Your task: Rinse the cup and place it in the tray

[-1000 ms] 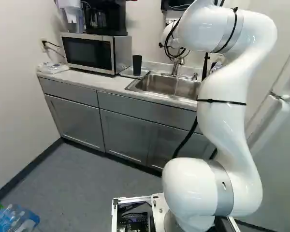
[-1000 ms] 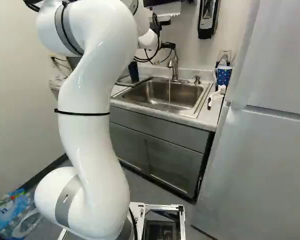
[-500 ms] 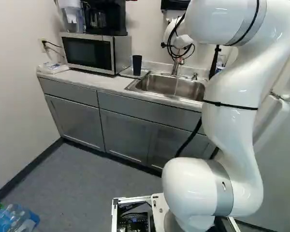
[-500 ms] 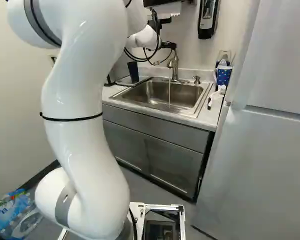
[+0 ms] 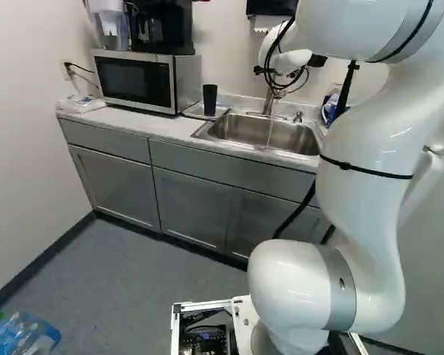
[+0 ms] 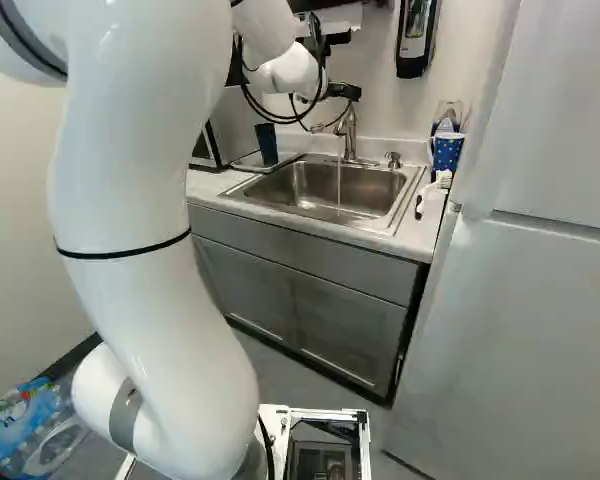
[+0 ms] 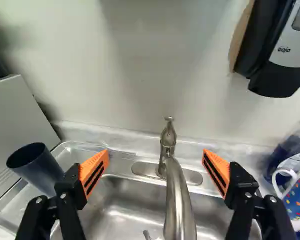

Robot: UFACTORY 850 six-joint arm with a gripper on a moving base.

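The tool [image 6: 345,91] is held up high in front of the wall, over the back of the sink [image 6: 302,198]. In the wrist view, its two fingers are spread wide apart, and the orange pads [image 7: 94,172] are turned toward each other. The metal tap [image 7: 179,200] is seen in the space between them, with a gap on both sides. A thin line of water [image 6: 339,185] is being let down from the tap into the sink. The dark cup [image 5: 210,100] is set upright in the tray [image 5: 193,112], just beside the sink, on the side near the microwave [image 5: 136,83]. The tray and the microwave are held up by the table [image 5: 126,123], and the sink is set into it. On the other side of the sink, a blue cup with dots [image 6: 447,152] is placed near the fridge [image 6: 530,320]. A black and gray soap box [image 6: 415,38] is fixed to the wall above that side. A coffee maker [image 5: 176,26] is kept on top of the microwave. Plastic bottles [image 5: 24,339] can be seen low down at the left of both base views.
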